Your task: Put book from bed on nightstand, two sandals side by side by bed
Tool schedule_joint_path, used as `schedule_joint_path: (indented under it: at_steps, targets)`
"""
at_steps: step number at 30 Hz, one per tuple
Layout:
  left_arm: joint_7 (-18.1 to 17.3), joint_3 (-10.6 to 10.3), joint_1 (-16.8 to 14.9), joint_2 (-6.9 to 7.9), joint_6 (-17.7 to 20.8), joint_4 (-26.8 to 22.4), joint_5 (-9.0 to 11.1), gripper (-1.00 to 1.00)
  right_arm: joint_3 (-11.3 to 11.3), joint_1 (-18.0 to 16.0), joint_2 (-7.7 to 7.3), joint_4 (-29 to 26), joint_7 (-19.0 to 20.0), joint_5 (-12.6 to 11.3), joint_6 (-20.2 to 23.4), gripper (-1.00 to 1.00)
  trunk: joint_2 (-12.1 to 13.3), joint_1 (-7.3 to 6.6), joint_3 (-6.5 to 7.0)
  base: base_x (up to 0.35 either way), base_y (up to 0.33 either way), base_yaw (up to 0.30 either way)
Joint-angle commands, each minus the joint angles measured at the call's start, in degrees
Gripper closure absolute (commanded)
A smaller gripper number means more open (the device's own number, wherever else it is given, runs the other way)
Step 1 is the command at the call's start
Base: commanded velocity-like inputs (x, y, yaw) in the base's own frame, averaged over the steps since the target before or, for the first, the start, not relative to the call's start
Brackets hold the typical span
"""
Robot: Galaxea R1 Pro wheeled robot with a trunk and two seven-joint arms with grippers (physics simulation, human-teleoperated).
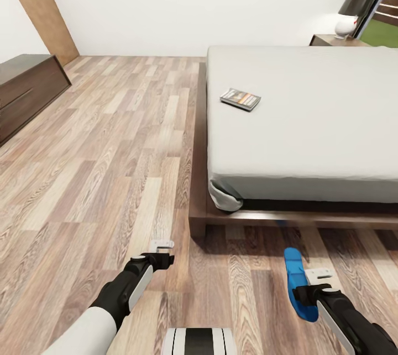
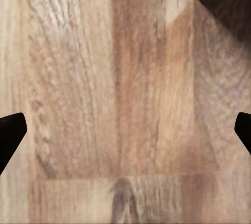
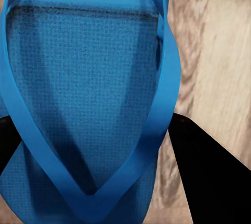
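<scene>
A bright blue sandal [image 1: 298, 284] is held in the right gripper above the wood-plank floor [image 1: 110, 178], just off the foot end of the bed [image 1: 309, 117]. Its long axis runs roughly toward the bed frame and back toward the robot, tilted slightly. In the right wrist view the sandal [image 3: 83, 104] is shown as a flat, textured blue sole crossed by a smooth blue V-shaped strap.

The right gripper [image 1: 316, 283] has hold of the near half of the sandal, and in the right wrist view its dark fingers [image 3: 209, 177] are seen on either side of the sole.

The left gripper [image 1: 161, 253] is held over bare floor near the corner of the bed frame, its fingers spread wide with nothing between them.

A small dark book [image 1: 240, 99] with orange and white bands is lying flat on the light-grey mattress, near the mattress's left edge. A dark brown nightstand [image 1: 331, 40] is seen beyond the bed's far corner, with a white round object [image 1: 346, 26] on top. A long low dark cabinet [image 1: 25, 93] is set against the left wall.
</scene>
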Motion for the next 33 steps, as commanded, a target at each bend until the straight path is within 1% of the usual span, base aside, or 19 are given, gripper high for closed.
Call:
schedule_joint_path:
  at_steps: [1,5,14,21,28,33]
  targets:
    - [0.5,-0.2,0.0,0.05,0.3,-0.1,0.6,-1.00,0.3,0.0,-0.07,-0.1,-0.6,-0.6,0.2,1.00,0.0,-0.01,-0.04,0.005,0.014,0.000]
    - [0.5,-0.2,-0.1,0.05,0.3,-0.2,0.6,-1.00,0.3,0.0,-0.06,-0.1,-0.6,-0.6,0.2,1.00,0.0,-0.01,-0.04,0.002,0.005,0.000]
    - [0.5,-0.2,0.0,0.07,0.3,-0.2,0.6,-1.00,0.3,0.0,-0.07,-0.2,-0.6,-0.6,0.2,1.00,-0.1,0.22,-2.04,0.000,0.000,0.007]
    - [0.5,-0.2,0.0,0.05,0.3,-0.2,0.6,-1.00,0.3,0.0,-0.06,-0.3,-0.6,-0.6,0.3,1.00,-0.2,0.40,-3.59,0.000,0.000,0.193]
    - [0.5,-0.3,0.0,0.06,0.4,-1.0,0.6,-1.00,0.2,0.0,-0.06,-0.3,-0.6,-0.6,0.2,1.00,-0.2,0.40,-3.59,0.000,0.000,0.043]
    - [0.5,-0.2,0.0,0.05,0.5,-1.1,0.6,-1.00,0.2,0.0,-0.06,-0.3,-0.6,-0.6,0.2,1.00,-0.2,0.40,-3.59,0.181,0.085,0.002]
